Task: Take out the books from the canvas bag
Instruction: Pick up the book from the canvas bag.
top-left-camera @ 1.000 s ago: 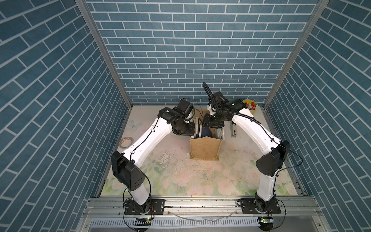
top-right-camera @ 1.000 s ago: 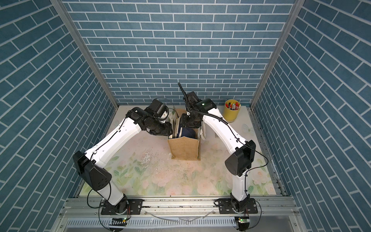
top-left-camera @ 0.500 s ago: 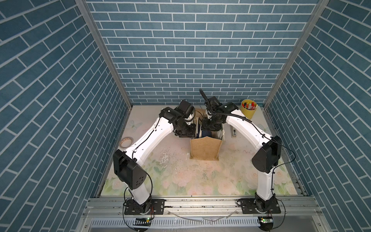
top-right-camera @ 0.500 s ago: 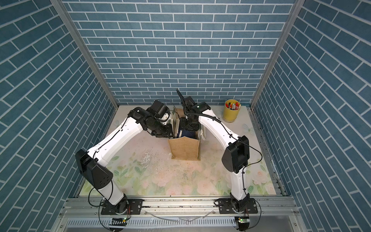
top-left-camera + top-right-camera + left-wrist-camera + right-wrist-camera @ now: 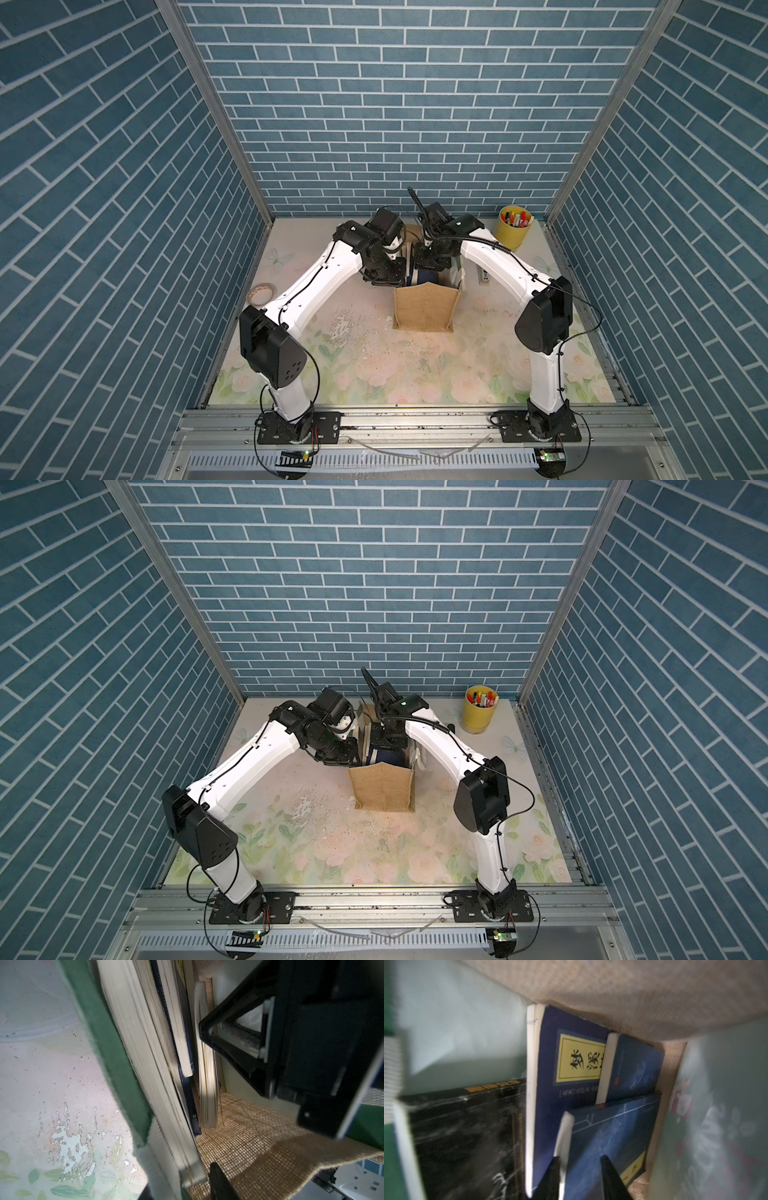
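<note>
Two black fingers of the right gripper [image 5: 580, 1159] straddle the top edge of a dark blue book [image 5: 608, 1132] inside the canvas bag [image 5: 424, 307]. Whether the pads are pressing on it I cannot tell. The left gripper [image 5: 390, 277] sits at the bag's left rim, and its opening and any hold on the wall cannot be made out either.

To lift well, I judge the right jaws should close on this one book alone, reaching well past the page edge. They should then draw it straight up while the left arm steadies the bag. The neighbours lean close: the book with the yellow title strip [image 5: 548, 1088] and a black book [image 5: 467, 1136].

The bag stands upright on the table [image 5: 478, 365], toward the far side, with all the books [image 5: 390, 756] inside. Both top views give only a dark blue sliver in the bag's mouth. The right wrist view tells the covers apart, while the left wrist view shows page edges packed against the left wall.
</note>
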Motion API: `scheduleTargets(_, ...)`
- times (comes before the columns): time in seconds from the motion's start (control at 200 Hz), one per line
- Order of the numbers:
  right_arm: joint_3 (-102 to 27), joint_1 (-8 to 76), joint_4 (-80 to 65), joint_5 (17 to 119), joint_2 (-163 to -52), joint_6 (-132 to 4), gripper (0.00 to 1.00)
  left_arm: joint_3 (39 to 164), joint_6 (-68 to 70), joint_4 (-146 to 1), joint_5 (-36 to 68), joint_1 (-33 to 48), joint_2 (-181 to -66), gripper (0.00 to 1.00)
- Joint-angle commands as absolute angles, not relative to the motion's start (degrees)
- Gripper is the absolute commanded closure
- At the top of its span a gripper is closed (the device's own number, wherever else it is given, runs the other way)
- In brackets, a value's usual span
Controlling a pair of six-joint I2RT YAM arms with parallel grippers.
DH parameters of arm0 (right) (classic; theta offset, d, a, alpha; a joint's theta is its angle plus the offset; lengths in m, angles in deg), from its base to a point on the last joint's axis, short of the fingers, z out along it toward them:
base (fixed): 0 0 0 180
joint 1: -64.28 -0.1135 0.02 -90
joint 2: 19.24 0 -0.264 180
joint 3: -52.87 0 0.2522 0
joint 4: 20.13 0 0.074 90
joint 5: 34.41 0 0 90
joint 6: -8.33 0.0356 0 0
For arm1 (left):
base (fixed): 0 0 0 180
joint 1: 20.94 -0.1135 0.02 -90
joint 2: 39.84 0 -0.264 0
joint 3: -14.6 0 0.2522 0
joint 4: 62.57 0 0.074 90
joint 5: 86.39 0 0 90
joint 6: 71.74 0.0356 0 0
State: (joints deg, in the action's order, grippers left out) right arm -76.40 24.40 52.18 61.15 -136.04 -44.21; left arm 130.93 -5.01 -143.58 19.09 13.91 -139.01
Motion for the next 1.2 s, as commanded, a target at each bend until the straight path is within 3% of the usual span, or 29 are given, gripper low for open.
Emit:
scheduleTargets(0.0, -75.67, 24.77, 55.72, 54.38, -135.55, -43.46, 0.92, 133.28, -3.63, -145.45, 18.20, 14.26, -139.75, 0.63)
scheduleTargets(0.05, -75.22, 24.80, 55.36, 53.97, -134.65, -43.85, 1.00, 133.53, -3.38, -145.79, 17.73, 14.21, -139.89, 0.63)
scheduleTargets(0.55, -71.47, 26.30, 53.52, 57.19, -126.69, -46.31, 1.00, 139.57, 1.00, -150.86, 8.95, 15.61, -141.00, 0.63)
scheduleTargets(0.815, -69.53, 27.49, 50.63, 60.24, -125.14, -45.40, 1.00, 150.23, 4.94, -151.05, 6.88, 19.73, -145.52, 0.31)
scheduleTargets(1.195, -63.14, 30.08, 43.44, 65.77, -122.62, -40.25, 1.00, 147.84, 4.45, -141.82, 10.64, 20.13, -150.25, 0.13)
